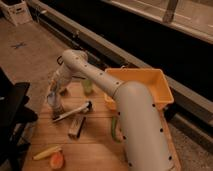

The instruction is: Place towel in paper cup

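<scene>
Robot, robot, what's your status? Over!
Gripper low over table's far left corner. Towel being released over paper cup. Cup visible. Green cup stands nearby.
</scene>
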Controlling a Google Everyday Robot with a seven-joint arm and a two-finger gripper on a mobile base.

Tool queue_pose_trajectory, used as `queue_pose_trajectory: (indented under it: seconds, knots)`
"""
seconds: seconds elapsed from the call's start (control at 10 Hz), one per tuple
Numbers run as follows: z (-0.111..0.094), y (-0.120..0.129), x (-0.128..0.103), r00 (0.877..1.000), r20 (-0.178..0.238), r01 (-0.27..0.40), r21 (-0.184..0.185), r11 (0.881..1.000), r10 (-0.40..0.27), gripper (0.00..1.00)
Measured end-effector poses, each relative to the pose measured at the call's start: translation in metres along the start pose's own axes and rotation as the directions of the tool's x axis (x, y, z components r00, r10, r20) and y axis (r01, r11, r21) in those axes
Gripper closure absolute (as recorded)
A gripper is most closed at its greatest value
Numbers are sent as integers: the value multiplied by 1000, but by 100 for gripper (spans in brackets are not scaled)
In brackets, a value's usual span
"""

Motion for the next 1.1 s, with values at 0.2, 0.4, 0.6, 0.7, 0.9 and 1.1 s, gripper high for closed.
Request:
queue_pose_trajectory:
  seconds: [0.2, 0.4, 0.6, 0.7, 0.9, 1.1]
  knots:
    - [0, -3, -4, 1000, 5, 8, 1, 1000, -8, 20]
    - [-2, -6, -8, 1000, 8, 17, 4, 1000, -17, 20]
    - [-6, -10, -16, 999, 13, 37, 9, 999, -37, 20]
    - [-7, -12, -19, 999, 13, 43, 10, 999, -43, 20]
    - [-26, -11, -19, 999, -24, 43, 30, 999, -42, 20]
    - [-57, 2, -15, 996, -81, 25, 56, 998, -20, 20]
